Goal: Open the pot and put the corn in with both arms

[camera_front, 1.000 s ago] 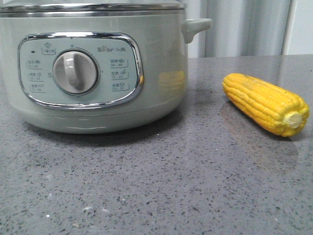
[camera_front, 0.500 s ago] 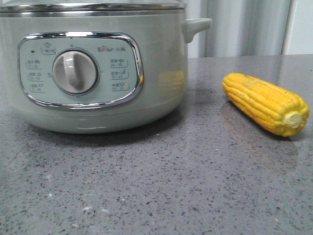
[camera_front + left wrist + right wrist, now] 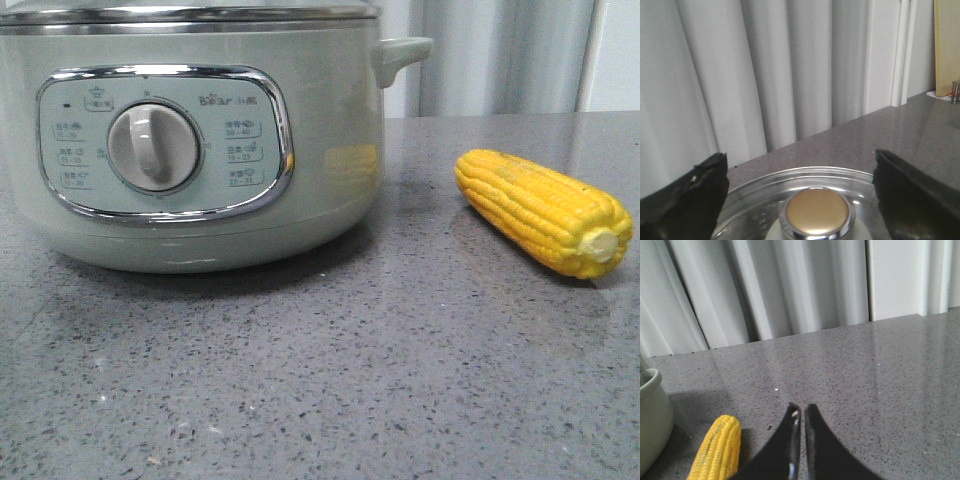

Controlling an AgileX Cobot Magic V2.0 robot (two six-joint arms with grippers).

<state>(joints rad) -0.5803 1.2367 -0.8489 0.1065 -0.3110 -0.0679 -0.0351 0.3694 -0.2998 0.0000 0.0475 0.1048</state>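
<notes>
From the front, the pot (image 3: 190,140) stands on the grey table (image 3: 380,380) with its lid on, the corn (image 3: 543,211) lying well apart to its right; the panel reads "Bear" beside the dial (image 3: 155,146) (the smaller labels are too fine to read). At the left wrist, the left gripper (image 3: 800,200) spreads wide around the lid's gold knob (image 3: 816,212); I'd centre, descend, then pinch squarely. At the right wrist, the right gripper (image 3: 801,412) is nearly closed, empty, the corn (image 3: 717,450) just beside it.
</notes>
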